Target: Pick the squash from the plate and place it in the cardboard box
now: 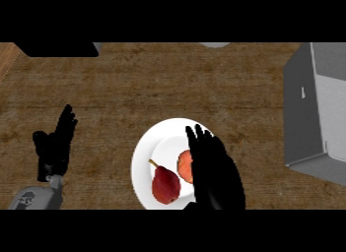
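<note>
open counter, between plate and box

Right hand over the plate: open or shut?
Open. The right hand lies over the plate with its fingers straight, pointing away from the robot and curled round nothing.

Dim, flat light on a brown surface

The wood tone lies even from edge to edge; the white plate at 6 o'clock is the brightest patch, its centre shading to soft grey; the box at 3 o'clock shows a paler top and a darker wall facing 9 o'clock; the right hand over the plate and the left hand at 8 o'clock read as flat black shapes.
</note>
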`<move>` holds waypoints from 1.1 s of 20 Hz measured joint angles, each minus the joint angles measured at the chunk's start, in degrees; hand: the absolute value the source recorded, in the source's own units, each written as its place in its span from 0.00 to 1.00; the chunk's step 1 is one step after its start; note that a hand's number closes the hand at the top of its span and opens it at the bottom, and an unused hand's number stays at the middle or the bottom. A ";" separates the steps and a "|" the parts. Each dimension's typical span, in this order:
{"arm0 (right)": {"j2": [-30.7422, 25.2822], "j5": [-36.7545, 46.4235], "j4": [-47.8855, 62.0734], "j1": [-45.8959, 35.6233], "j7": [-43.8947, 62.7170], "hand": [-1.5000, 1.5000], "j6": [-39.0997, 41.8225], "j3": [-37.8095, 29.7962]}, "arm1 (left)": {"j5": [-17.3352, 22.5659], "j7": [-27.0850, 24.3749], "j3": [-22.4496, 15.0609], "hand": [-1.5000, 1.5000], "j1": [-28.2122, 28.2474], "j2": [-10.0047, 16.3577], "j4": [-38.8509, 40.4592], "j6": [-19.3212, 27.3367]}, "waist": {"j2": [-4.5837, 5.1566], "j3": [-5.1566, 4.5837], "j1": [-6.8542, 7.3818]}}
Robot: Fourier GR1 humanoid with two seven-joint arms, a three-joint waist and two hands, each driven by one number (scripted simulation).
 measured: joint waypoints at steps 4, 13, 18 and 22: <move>0.23 -0.70 2.80 -1.81 1.75 0.00 -1.02 1.68 | -0.56 0.90 0.10 0.50 -0.48 -0.37 -0.24 0.17 | -0.02 0.00 0.13; 0.34 -2.97 8.45 -5.54 3.07 0.00 -3.85 0.59 | -0.90 1.57 0.94 0.50 0.34 -0.47 -1.18 -1.05 | -0.03 0.01 0.21; 0.38 -3.67 12.39 -6.93 2.51 0.00 -4.20 -0.58 | -1.98 0.50 1.00 0.50 -0.50 -1.87 0.09 -0.46 | 0.02 0.00 0.11; 0.40 -3.16 13.70 -6.37 1.82 0.00 -3.73 -1.40 | -2.34 1.09 1.42 0.50 -0.49 -1.82 -0.33 -0.69 | -0.02 0.01 0.01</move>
